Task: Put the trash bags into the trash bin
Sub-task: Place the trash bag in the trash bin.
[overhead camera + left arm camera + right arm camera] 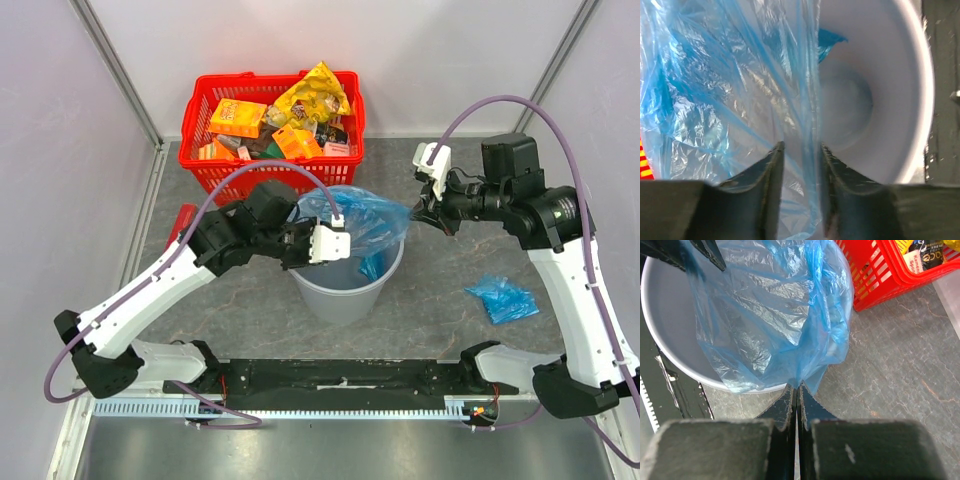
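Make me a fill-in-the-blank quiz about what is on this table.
1. The right gripper is shut on the spread trash bag, which is coloured ____.
2. That bag hangs over the grey trash bin, and behind the bin stands a ____ shopping basket.
3. A bundled trash bag lies on the table beside the ____ arm.
Missing words: blue; red; right.

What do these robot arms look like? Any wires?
The left arm and right arm are white tubes linked by bulky black joints. A purple cable loops along each. The left gripper and right gripper have two dark tapered fingers, each with a white block behind.
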